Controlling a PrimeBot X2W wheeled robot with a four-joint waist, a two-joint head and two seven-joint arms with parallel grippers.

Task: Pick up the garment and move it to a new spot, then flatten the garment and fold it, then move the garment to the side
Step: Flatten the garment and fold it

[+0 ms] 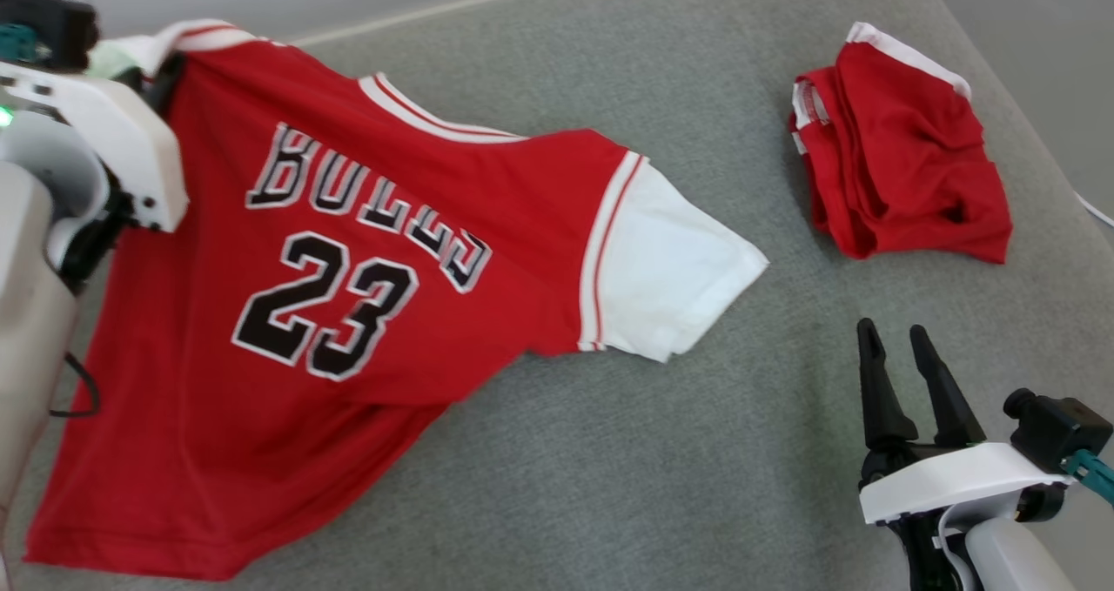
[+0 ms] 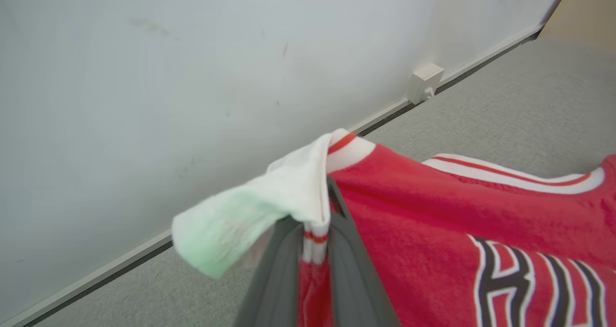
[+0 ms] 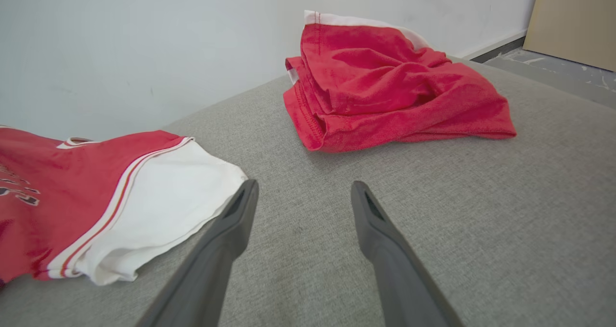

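Observation:
The garment [image 1: 392, 225] is a red jersey with white sleeves, "BULLS" and "23" on it. It is partly raised at its far left corner and drapes down over the grey padded surface [image 1: 696, 452]. My left gripper [image 1: 164, 76] is shut on the garment's white-banded shoulder seam; in the left wrist view the gripper [image 2: 315, 211] pinches that seam, with the white sleeve [image 2: 250, 221] flopped over one finger. The other white sleeve [image 3: 159, 197] lies flat beside my right gripper [image 3: 304, 187]. That gripper [image 1: 892, 330] stands open and holds nothing, low over the surface at the near right.
A crumpled pair of red shorts [image 1: 905, 173] with white trim [image 3: 385, 86] lies at the far right, beyond the right gripper's fingers. A white wall [image 2: 192, 76] borders the surface at the back. The surface's right edge [image 1: 1001, 60] drops to the floor.

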